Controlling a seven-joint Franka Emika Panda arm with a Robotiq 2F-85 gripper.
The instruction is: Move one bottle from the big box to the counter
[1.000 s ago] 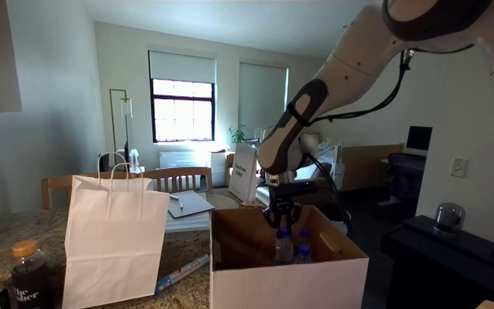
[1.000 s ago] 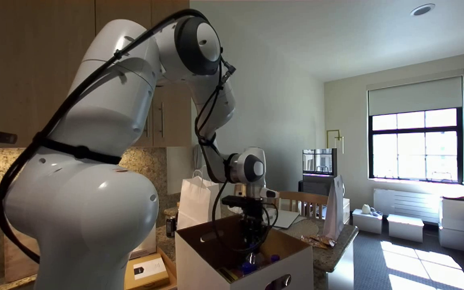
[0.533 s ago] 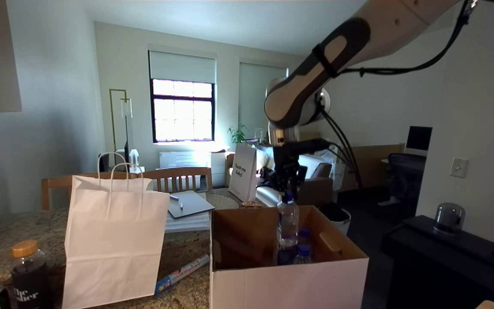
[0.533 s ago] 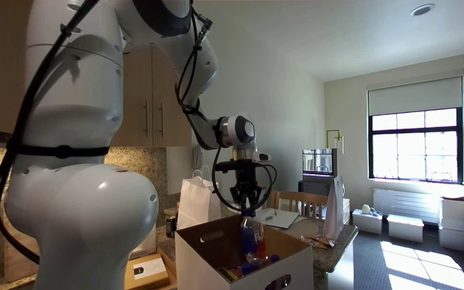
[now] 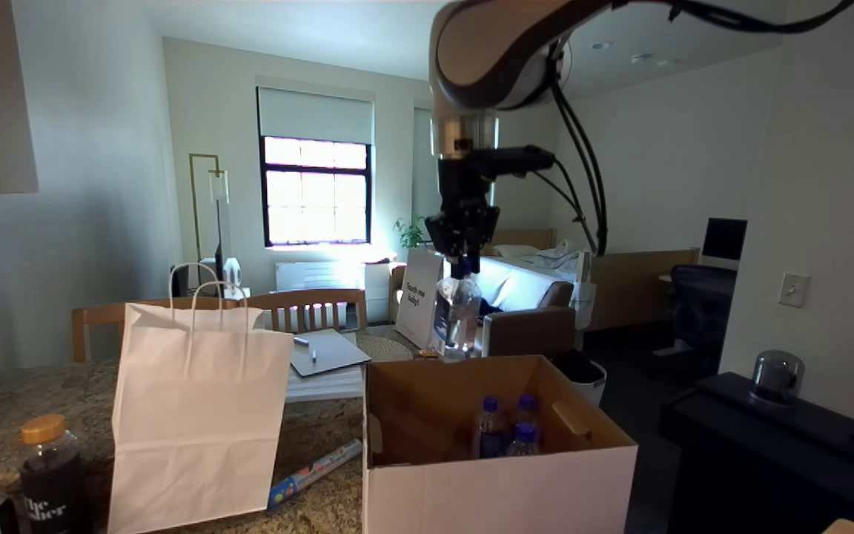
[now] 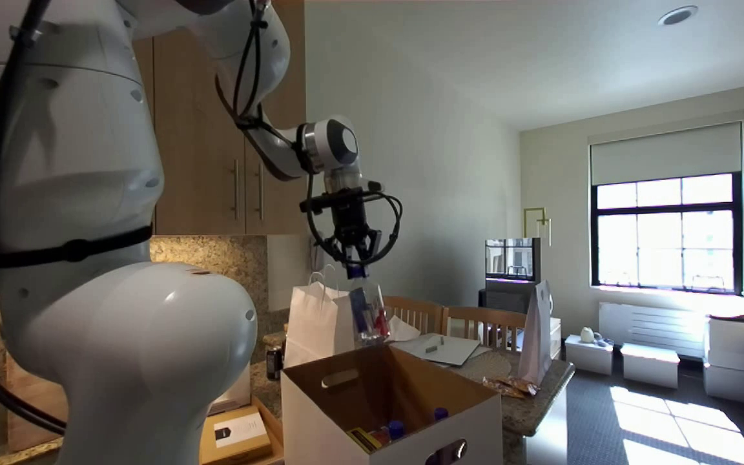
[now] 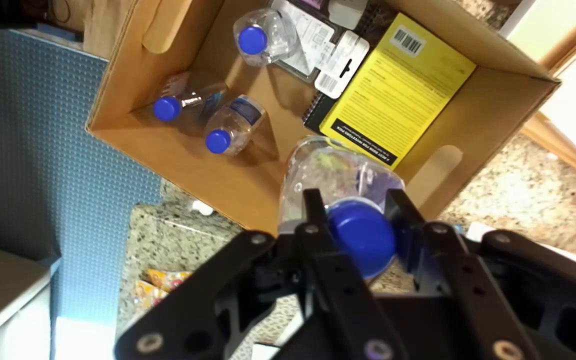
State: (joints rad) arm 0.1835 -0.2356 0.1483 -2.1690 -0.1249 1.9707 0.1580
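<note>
Pincer (image 5: 465, 265) grips one bottle (image 6: 368, 309) outside the box (image 5: 501, 493) holding three more bottles (image 7: 233, 126).

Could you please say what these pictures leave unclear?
Inside the white bag: hidden by its sides, both exterior views.
Base of the front boxed bottle: hidden by the big box, an exterior view.
Base of the orange-capped bottle: past the bottom edge, an exterior view.
Fine print on the yellow book: too small, wrist view.
</note>
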